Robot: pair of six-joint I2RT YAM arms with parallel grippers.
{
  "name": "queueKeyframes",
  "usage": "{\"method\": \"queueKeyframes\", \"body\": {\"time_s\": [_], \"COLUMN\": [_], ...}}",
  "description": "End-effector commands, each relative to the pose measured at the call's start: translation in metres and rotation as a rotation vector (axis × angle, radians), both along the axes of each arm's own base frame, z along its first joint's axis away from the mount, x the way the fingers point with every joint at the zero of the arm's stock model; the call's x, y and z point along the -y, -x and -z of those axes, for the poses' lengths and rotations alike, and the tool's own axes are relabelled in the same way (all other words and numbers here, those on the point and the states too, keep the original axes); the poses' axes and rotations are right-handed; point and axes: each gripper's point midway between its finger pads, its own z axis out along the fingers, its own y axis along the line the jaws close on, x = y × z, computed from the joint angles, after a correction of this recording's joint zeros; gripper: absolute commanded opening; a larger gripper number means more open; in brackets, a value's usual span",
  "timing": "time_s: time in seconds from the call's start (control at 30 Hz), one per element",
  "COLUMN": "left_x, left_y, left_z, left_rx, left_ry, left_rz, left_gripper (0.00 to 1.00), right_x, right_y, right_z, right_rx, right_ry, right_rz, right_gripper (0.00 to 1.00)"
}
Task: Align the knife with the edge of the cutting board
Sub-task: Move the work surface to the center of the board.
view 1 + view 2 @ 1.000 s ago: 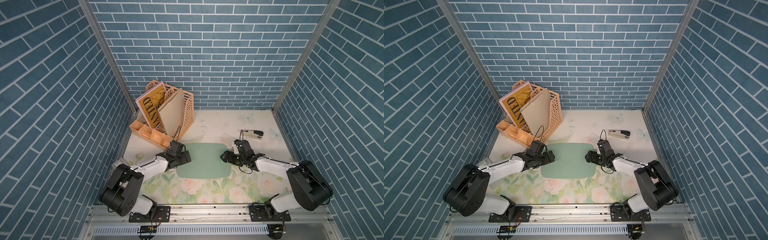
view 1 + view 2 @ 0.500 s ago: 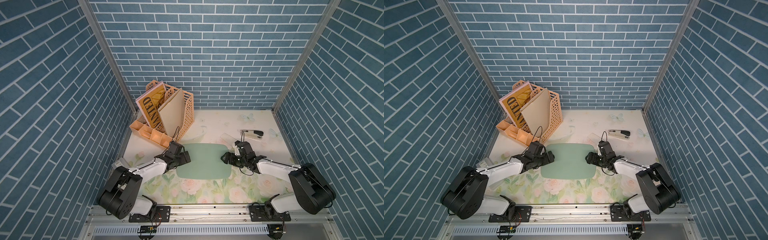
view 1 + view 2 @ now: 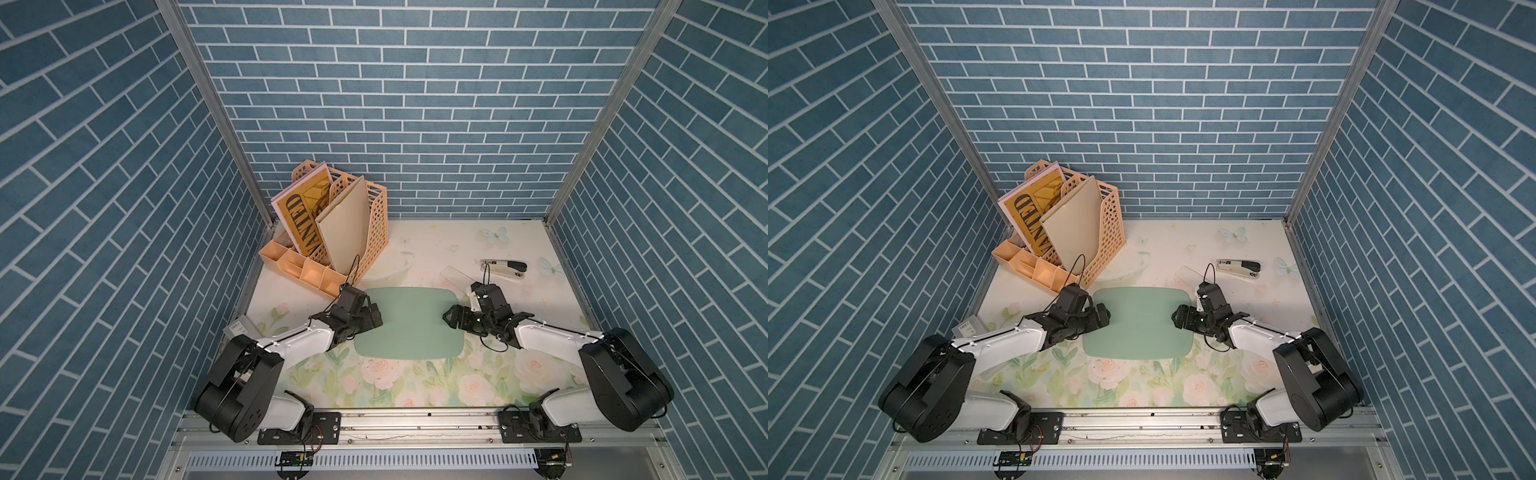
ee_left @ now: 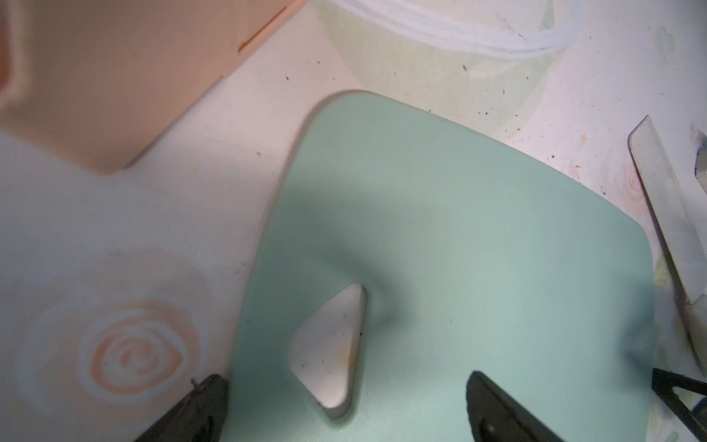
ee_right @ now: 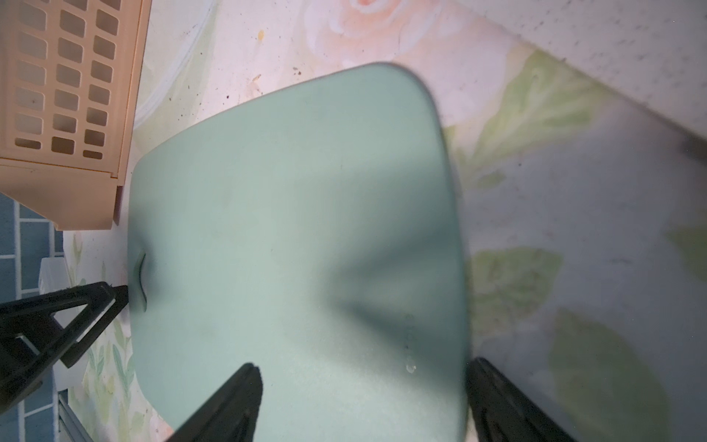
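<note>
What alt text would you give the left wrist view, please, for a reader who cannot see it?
A mint-green cutting board with a triangular handle hole fills the frame, the open left gripper poised at its holed end. The pale knife lies on the floral table off the opposite edge; a peach organizer sits nearby.

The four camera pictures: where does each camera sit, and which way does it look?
Top views: high above the front rail, looking down on the floral table; both arms, left gripper and right gripper show.
Left wrist: on the left arm, looking across the flat mint-green cutting board toward the pale-bladed knife; its own fingertips show.
Right wrist: on the right arm, looking the opposite way across the board; own fingertips and the left gripper show.
Shared: both wrist views see the board, from opposite ends.
</note>
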Motion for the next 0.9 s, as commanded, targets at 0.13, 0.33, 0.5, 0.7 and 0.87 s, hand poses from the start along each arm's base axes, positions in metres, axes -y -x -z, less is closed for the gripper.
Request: {"method": "queueKeyframes", "body": {"time_s": [0.13, 0.33, 0.5, 0.7, 0.87], "left_x": [0.029, 0.024, 0.025, 0.03, 0.036], "left_y": [0.035, 0.035, 0.028, 0.015, 0.002], "left_z": [0.005, 0.007, 0.003, -0.003, -0.006], "left_rx": [-0.08, -0.079, -0.069, -0.052, -0.048], "left_ry": [0.092, 0.057, 0.044, 0.028, 0.017], "left_rz": [0.098, 0.089, 0.088, 0.088, 0.087], "left_gripper": [1.0, 1.0, 1.0, 1.0, 1.0], "right_x": [0.0, 0.002, 0.002, -0.002, -0.008], "right_y": [0.033, 0.038, 0.039, 0.027, 0.012], "right_z": [0.012, 0.014, 0.016, 0.014, 0.01], "right_rx": [-0.106, -0.113, -0.115, -0.104, -0.087], "right_ry": [-0.033, -0.037, -0.037, -0.026, -0.022], "right_rz": [-0.034, -0.035, -0.035, -0.028, -0.016], "right_gripper": [0.87, 0.87, 0.87, 0.87, 0.87]}}
